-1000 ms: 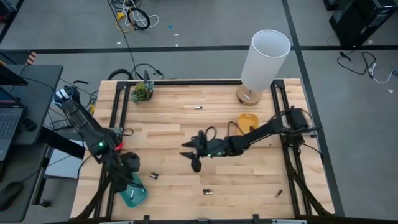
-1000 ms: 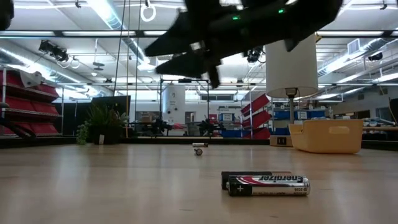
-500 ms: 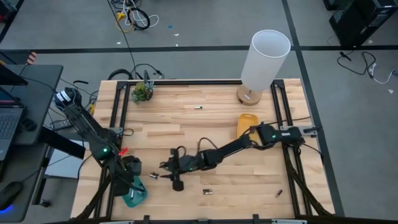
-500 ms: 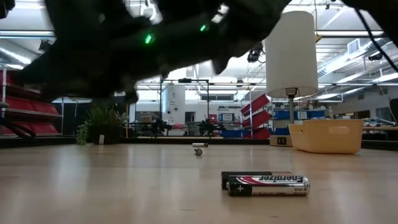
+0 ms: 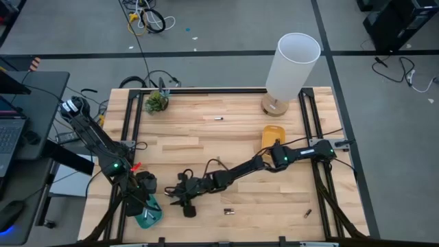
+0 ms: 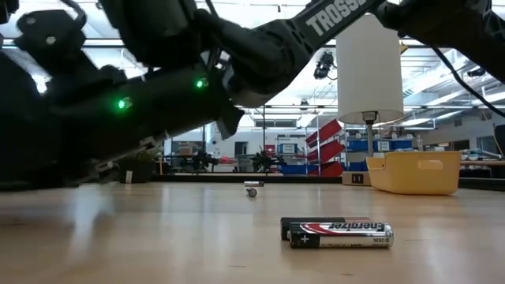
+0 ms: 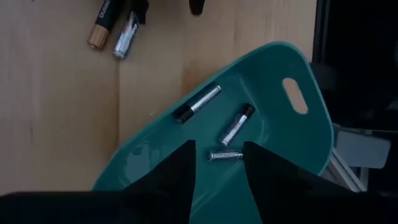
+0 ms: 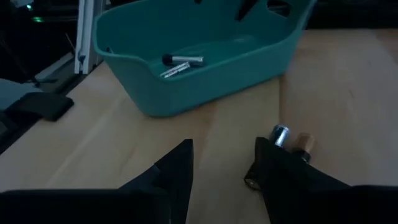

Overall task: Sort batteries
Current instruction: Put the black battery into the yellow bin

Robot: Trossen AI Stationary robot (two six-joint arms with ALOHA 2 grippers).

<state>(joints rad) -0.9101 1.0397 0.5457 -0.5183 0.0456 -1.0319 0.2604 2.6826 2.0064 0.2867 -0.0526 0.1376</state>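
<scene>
The right gripper (image 5: pixel 180 200) is reaching far across the table toward the front left, its arm stretching low over the wood. In its wrist view its two dark fingers (image 8: pixel 177 168) are standing apart with bare table showing between them, holding nothing. A pair of batteries (image 8: pixel 291 142), one silvery and one copper-capped, is lying side by side just beside one finger, outside the gap; whether that finger is touching them cannot be told. Just past them the teal tray (image 8: pixel 205 68) is sitting near the table's front left corner, with silvery batteries lying on its floor. The left gripper (image 5: pixel 140 195) is hovering over that tray (image 5: pixel 149 215), fingers (image 7: pixel 171 177) parted and empty. Its wrist view is showing three tray batteries (image 7: pixel 231 132) lying loose inside, and the floor pair (image 7: pixel 115 26) resting on the wood beyond the rim. Farther out, two batteries (image 6: pixel 338 232) are lying touching, lengthwise, close to the low camera; in the high view they (image 5: pixel 229 212) are resting near the front edge, right of the right gripper. A lone battery (image 5: pixel 307 213) is lying toward the front right, and another (image 5: pixel 219 119) is sitting well back. The yellow tray (image 5: pixel 271 135) is sitting right of centre, with a white lamp (image 5: pixel 291 65) behind it and a small plant (image 5: pixel 156 101) at the back left.
</scene>
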